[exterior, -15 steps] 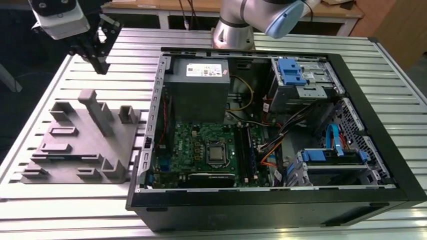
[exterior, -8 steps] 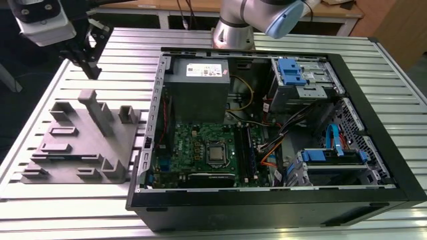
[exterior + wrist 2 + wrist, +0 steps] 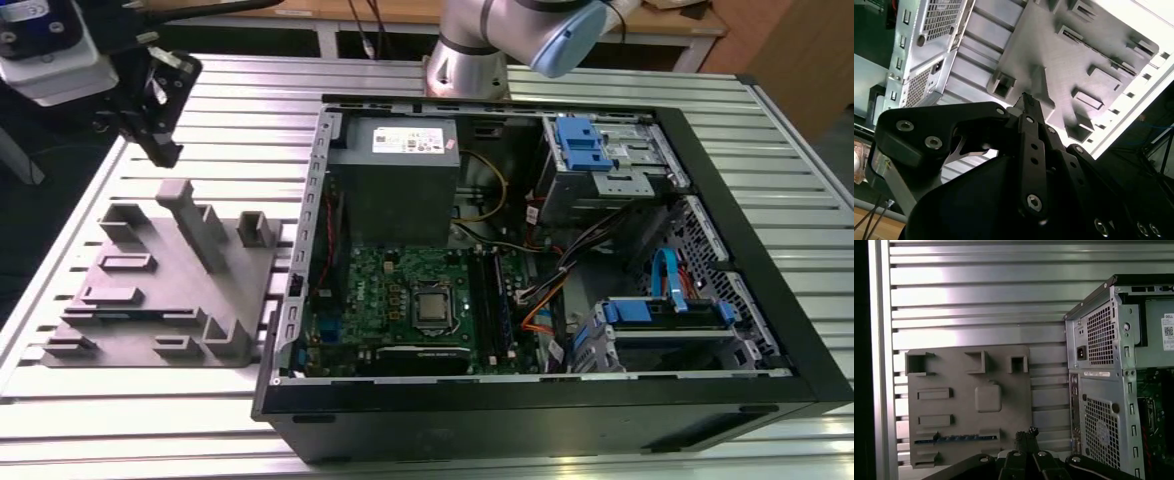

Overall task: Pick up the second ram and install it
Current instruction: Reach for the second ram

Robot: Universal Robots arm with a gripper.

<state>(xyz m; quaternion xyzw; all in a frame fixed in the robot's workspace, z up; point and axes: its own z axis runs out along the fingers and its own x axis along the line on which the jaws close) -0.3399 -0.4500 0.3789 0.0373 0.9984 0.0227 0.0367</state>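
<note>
One memory stick [image 3: 956, 438]: standing on its long edge in a slot near one edge of the grey tray [image 3: 1016, 410].
Jaws: pressed together, empty, hanging above the tray.
Risk: closed jaws lowered onto the tray could knock the stick askew, not grip it.

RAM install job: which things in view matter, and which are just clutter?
Job:
black gripper
dark thin memory stick, standing in the pale grey plastic fixture plate
green motherboard with long black slot rails

Lying about:
grey metal power supply box
blue plastic drive bracket
</note>
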